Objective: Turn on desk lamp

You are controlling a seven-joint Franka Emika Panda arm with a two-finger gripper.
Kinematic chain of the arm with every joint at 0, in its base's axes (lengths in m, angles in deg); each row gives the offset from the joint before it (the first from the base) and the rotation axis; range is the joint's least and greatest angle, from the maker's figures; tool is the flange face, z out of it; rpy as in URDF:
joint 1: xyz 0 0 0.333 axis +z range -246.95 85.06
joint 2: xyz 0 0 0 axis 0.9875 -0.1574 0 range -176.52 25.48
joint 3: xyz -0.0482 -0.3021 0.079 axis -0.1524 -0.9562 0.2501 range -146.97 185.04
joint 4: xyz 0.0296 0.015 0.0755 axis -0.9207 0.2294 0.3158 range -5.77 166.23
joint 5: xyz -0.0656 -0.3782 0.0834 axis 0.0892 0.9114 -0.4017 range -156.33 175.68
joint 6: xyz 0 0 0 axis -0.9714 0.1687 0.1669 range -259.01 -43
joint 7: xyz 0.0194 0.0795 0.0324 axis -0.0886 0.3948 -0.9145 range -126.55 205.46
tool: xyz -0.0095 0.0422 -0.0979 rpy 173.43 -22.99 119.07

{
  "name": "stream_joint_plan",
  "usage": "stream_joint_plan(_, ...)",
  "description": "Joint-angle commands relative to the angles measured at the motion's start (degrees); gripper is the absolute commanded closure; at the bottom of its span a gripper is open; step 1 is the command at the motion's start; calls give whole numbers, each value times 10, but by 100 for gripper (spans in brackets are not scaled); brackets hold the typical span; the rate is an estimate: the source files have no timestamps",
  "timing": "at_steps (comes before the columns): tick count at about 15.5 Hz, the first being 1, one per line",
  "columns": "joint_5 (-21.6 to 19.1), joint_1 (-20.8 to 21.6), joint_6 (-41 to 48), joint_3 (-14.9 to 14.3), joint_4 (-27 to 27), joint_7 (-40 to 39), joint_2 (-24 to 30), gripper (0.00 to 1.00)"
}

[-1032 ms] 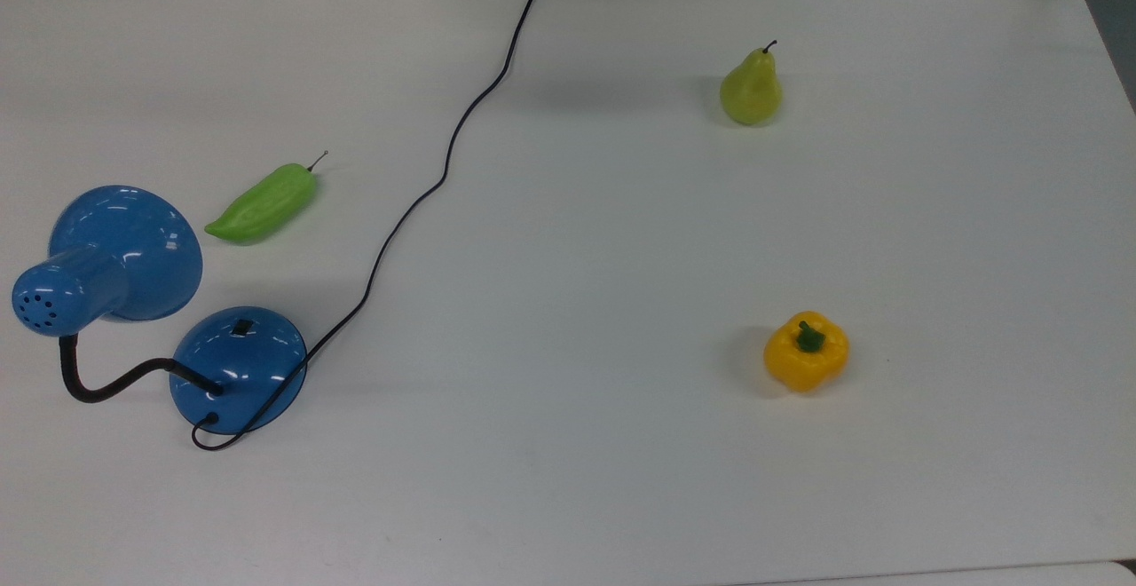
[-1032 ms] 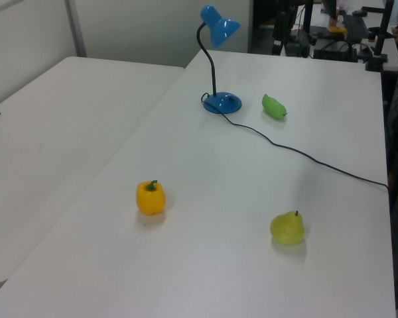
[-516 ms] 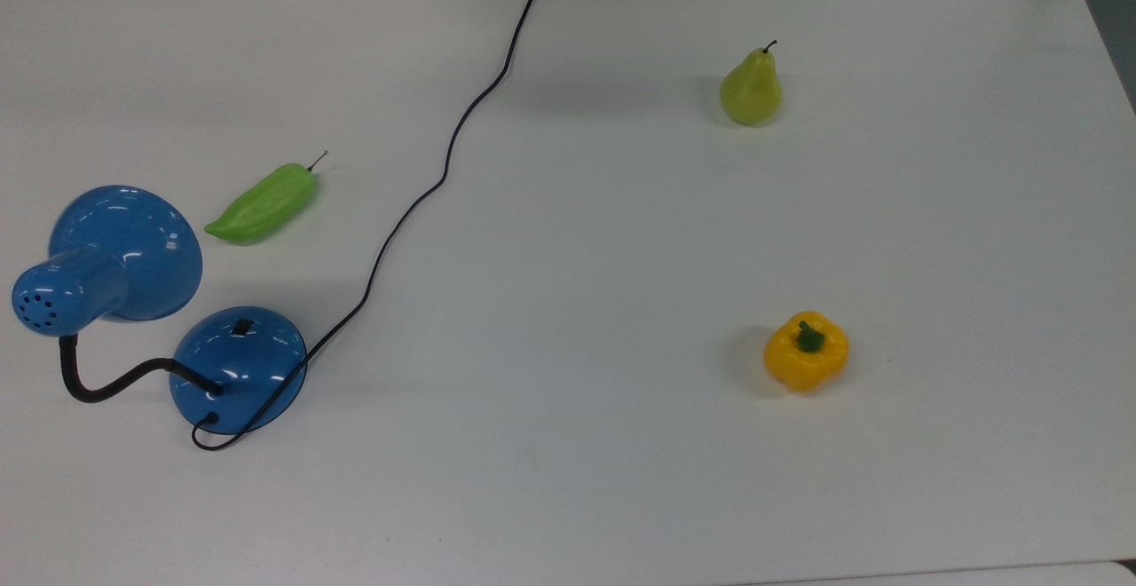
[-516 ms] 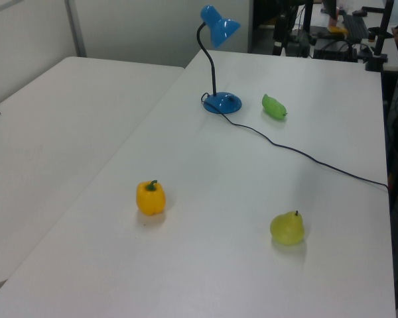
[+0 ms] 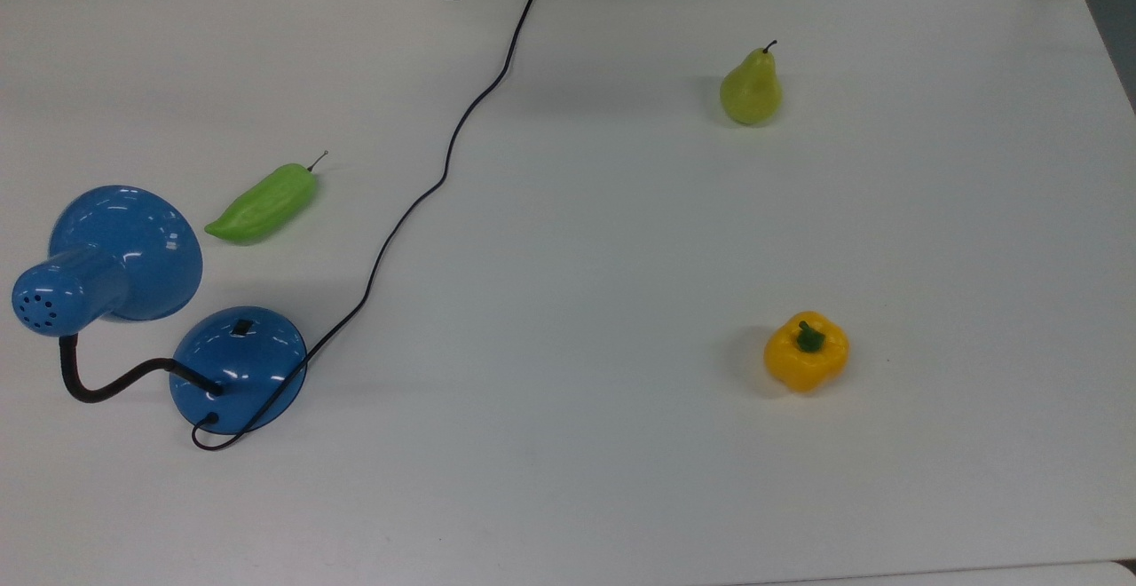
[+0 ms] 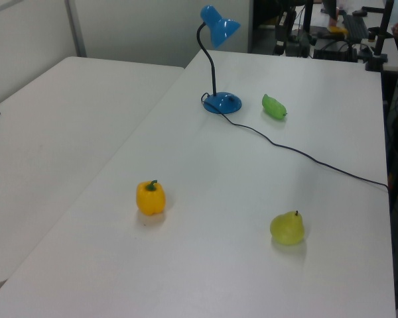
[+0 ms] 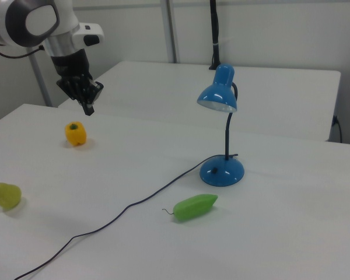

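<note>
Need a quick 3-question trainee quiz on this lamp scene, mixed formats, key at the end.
1. True or false: the gripper is touching the desk lamp.
2. In the top view, which item lies nearest the lamp's base: A) pear B) green pepper C) yellow bell pepper?
3. Fill in: the lamp's black cord runs from the base to the table's ___ edge in the top view.

Key: 1. False, it hangs well apart from the lamp, near the yellow bell pepper in the right view. 2. B. 3. top.
</note>
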Motion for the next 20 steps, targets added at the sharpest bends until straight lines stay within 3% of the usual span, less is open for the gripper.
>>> stream_joint_plan(1,-12,2,1,-6,7,-1,-1,100)
stream_joint_plan(9,-4,-43,-17,-11,27,-6,-20,100)
stream_joint_plan(14,-1,-48,-151,-56,59,-8,-55,100)
stream_joint_plan(20,9,-64,-297,-75,59,-19,-132,100)
